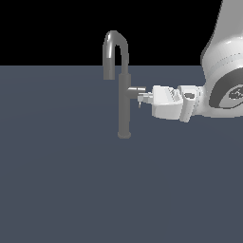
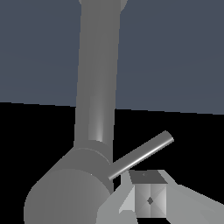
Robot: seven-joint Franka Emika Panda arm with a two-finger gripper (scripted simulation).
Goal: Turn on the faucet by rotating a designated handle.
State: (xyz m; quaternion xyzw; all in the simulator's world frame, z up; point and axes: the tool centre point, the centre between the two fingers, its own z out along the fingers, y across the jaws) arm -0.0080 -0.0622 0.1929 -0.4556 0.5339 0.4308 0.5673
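Observation:
The grey faucet (image 1: 124, 104) stands upright on a small round base, its gooseneck spout (image 1: 114, 42) arching toward the exterior view's left. A stubby cylinder (image 1: 136, 90) juts from the column toward the exterior view's right. In the wrist view the handle (image 2: 140, 155) is a thin rod slanting off that cylinder (image 2: 65, 197). My gripper (image 1: 144, 98) reaches in level from the exterior view's right, its tips just under the cylinder's end. Both fingers press together as one block (image 2: 150, 199) right beside the rod, holding nothing. Whether they touch the rod I cannot tell.
A flat dark blue-grey floor (image 1: 71, 190) spreads all around the faucet's base. The white arm (image 1: 223, 80) fills the upper part of the exterior view's right. Nothing else stands nearby.

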